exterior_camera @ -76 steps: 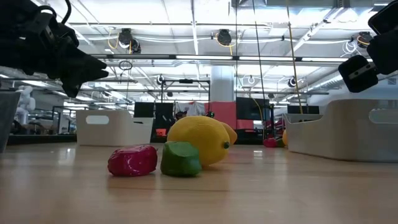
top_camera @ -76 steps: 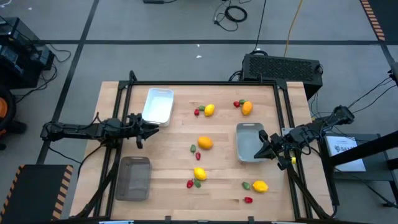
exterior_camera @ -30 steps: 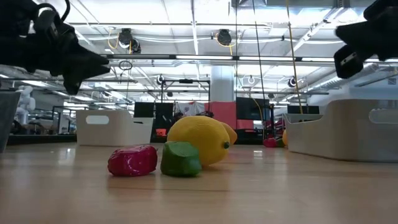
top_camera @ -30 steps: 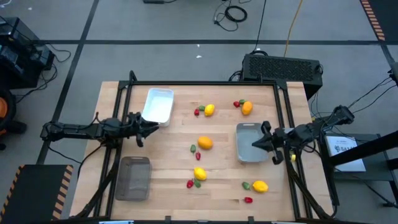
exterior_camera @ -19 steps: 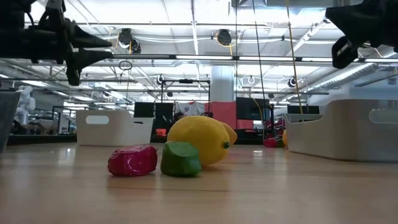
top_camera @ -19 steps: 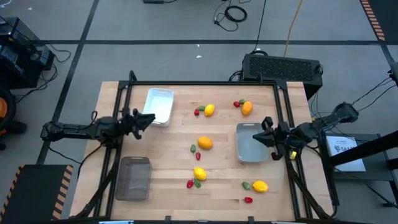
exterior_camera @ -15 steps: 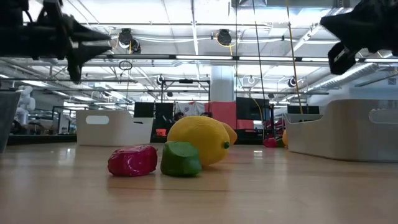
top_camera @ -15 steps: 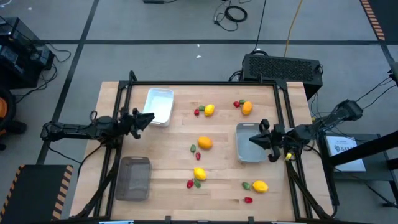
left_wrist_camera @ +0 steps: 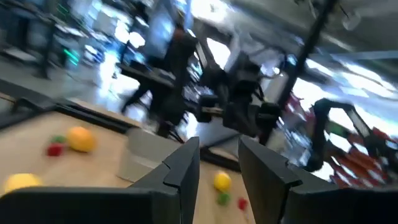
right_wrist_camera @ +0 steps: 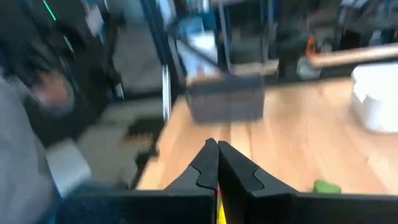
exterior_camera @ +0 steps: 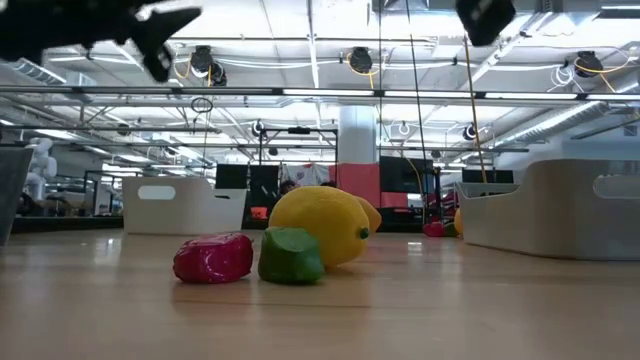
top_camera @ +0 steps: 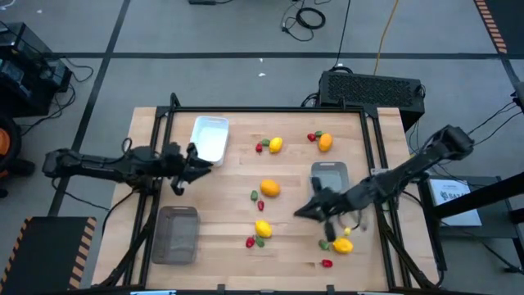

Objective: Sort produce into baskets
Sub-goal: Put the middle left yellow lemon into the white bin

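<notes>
Produce lies scattered on the wooden table: an orange fruit at the middle, and a yellow fruit with a red piece and a green piece nearer the front. More pieces lie at the back and at the front right. The white basket stands back left, the light grey basket right, and the dark mesh basket front left. My left gripper is open and empty in the air beside the white basket. My right gripper is shut and empty above the table's middle, right of the yellow fruit.
A black metal frame runs along the table's edges. Bare wood lies between the dark mesh basket and the middle fruits. My right arm reaches slanting over the light grey basket's near part.
My right gripper has swung from over the light grey basket toward the table's left and near edge, out over the middle of the table. Both grippers have risen in the low view. My left gripper has gone a little toward the table's right. No produce has moved.
</notes>
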`<state>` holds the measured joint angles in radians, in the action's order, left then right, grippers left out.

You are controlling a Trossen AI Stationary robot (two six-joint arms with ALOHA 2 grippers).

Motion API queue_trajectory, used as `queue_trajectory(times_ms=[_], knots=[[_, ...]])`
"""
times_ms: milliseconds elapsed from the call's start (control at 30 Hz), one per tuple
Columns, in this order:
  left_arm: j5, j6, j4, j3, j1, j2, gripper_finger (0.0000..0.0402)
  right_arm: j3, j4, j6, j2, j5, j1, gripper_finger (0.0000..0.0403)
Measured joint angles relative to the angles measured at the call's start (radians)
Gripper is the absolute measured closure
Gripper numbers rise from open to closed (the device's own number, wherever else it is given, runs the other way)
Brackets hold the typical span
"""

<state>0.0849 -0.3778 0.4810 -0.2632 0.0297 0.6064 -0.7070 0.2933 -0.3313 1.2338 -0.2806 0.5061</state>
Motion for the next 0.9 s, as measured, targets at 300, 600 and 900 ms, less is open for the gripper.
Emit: queue_trajectory(times_ms=[300, 600, 900], knots=[[-0.005, 0.394, -0.273, -0.382, 0.073, 0.487, 0.0284, -0.371, -0.548, -0.123, 0.244, -0.117, 0.075, 0.0403], [-0.03, 0.594, -0.322, -0.62, 0.088, 0.942, 0.0253, -0.412, -0.892, -0.356, 0.299, -0.417, 0.159, 0.0403], [-0.148, 0.602, -0.36, -0.779, 0.079, 1.176, 0.0137, -0.412, -0.916, -0.272, 0.275, -0.428, 0.168, 0.0403]])
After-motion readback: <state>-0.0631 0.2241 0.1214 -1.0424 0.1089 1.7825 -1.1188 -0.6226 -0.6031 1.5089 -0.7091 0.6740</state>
